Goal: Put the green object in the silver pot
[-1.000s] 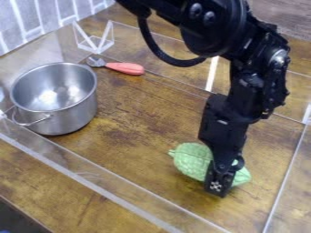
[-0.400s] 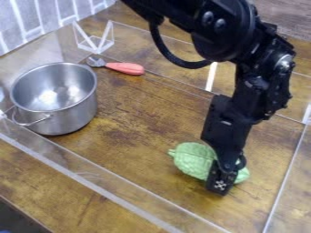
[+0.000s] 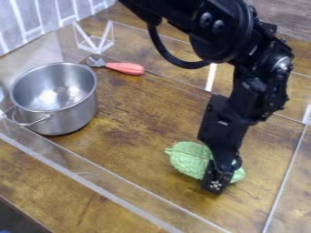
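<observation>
Right now the gripper [image 3: 216, 175] points straight down, fingers clenched onto the green object [image 3: 192, 157] low on the wooden tabletop [image 3: 134, 118], well apart from the silver pot [image 3: 53, 96].

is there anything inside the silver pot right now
No, the pot shows only its bare shiny bottom, and the green object lies on the table far to its right under the end effector.

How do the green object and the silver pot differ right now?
The green object is bumpy, matte and oval; the silver pot is smooth, shiny and round. The green object is smaller. The gripper is shut on the green object; the pot stands free and empty, far left. Both rest on the wooden table.
</observation>
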Controlling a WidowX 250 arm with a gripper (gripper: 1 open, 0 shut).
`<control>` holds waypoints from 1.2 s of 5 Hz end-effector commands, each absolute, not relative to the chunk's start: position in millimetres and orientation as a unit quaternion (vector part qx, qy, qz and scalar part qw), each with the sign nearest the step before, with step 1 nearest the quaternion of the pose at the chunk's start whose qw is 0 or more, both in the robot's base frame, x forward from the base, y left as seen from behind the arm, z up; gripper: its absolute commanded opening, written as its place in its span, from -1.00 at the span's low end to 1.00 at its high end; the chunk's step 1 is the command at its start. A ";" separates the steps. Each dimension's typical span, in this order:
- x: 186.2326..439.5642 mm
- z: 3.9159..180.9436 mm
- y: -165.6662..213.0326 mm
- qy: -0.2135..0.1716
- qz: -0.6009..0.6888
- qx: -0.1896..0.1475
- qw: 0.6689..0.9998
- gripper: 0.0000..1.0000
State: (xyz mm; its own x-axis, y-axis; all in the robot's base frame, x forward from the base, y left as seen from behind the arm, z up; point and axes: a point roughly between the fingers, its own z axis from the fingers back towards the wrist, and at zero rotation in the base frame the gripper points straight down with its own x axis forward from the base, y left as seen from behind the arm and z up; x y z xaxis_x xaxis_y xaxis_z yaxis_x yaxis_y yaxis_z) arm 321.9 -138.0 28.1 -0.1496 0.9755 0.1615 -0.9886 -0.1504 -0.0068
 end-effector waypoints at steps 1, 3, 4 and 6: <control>335.6 44.2 -148.8 -0.069 0.761 0.035 0.644 -1.00; 327.5 43.3 -154.0 -0.078 0.748 0.037 0.658 -1.00; 323.7 43.5 -156.7 -0.082 0.741 0.041 0.665 -1.00; 334.9 44.4 -162.5 -0.084 0.765 0.051 0.637 -1.00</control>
State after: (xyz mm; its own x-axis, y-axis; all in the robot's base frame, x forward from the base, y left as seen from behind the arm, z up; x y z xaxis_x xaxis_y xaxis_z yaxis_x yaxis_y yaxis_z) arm 328.8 -154.8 28.4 -0.1855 0.9583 0.2176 -0.9825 -0.1851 -0.0222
